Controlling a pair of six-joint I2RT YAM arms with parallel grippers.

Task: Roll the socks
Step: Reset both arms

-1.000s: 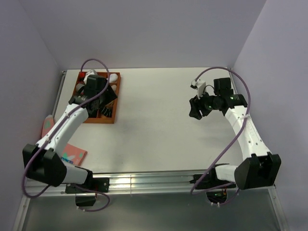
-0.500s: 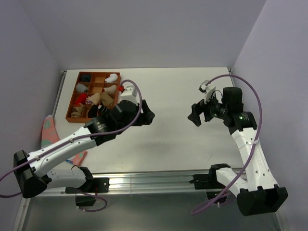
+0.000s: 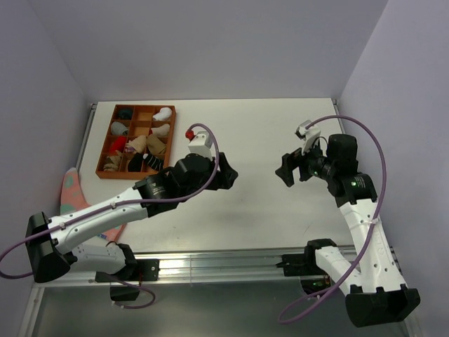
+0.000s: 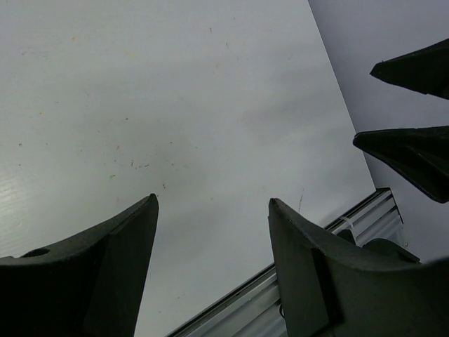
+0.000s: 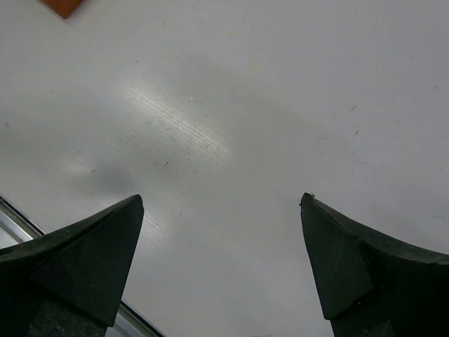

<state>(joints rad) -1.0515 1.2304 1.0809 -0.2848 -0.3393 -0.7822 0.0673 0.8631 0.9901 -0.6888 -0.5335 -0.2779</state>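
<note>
Though left wrist misses them, overhead shows tray (image 3: 140, 106), socks (image 3: 156, 145) inside

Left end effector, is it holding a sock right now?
No, the left end effector is open, and the left wrist view shows only table in the gap between its jaws.

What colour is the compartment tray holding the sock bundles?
The tray is orange-brown, seen best in the top external view.
</note>
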